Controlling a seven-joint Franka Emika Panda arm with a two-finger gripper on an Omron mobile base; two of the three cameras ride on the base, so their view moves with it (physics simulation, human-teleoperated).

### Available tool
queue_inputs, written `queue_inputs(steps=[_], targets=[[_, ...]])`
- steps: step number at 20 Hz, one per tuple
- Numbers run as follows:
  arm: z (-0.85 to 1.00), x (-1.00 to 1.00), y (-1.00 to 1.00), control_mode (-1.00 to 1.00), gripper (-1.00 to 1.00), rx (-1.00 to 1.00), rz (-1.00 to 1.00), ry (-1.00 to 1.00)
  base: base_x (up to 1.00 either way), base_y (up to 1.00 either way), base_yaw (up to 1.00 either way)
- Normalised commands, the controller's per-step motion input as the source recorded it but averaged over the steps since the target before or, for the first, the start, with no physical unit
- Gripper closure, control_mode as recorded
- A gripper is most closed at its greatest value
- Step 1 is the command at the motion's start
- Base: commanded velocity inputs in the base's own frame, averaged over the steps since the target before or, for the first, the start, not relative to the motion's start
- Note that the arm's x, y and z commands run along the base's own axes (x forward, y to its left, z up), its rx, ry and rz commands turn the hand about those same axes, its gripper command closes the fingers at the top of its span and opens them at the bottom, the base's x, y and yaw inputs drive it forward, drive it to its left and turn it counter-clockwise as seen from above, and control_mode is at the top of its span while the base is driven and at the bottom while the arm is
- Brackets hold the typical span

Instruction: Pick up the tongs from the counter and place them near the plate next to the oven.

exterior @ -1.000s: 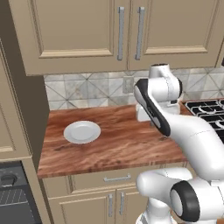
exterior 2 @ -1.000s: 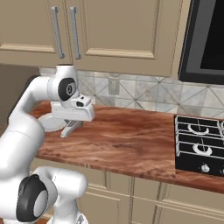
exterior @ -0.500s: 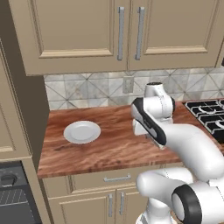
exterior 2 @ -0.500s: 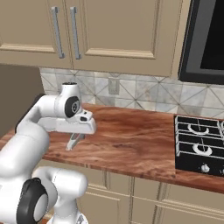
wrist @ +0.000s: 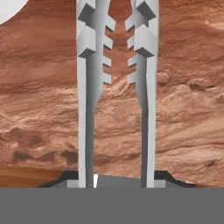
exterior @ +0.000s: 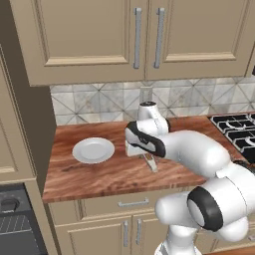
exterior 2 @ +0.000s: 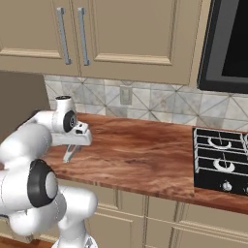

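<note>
The bench (exterior: 99, 174) now lies close under the arm, which has swung down and leftward toward the plate (exterior: 93, 150). The end effector (exterior: 148, 158) stays clenched on the tongs (wrist: 116, 87), hanging just above the wood, so release looks near.

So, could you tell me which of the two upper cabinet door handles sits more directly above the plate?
The left handle; it is the one closer to the plate, while the right handle lies further toward the stovetop.
</note>
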Motion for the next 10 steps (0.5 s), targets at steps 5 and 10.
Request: queue_inputs(steps=[5, 10], targets=[[0.00, 0.80, 0.66, -1.00, 1.00, 0.00, 0.00, 0.03, 0.00, 0.00, 0.00], [-0.10, 0.74, 0.25, -1.00, 1.00, 0.00, 0.00, 0.03, 0.00, 0.00, 0.00]])
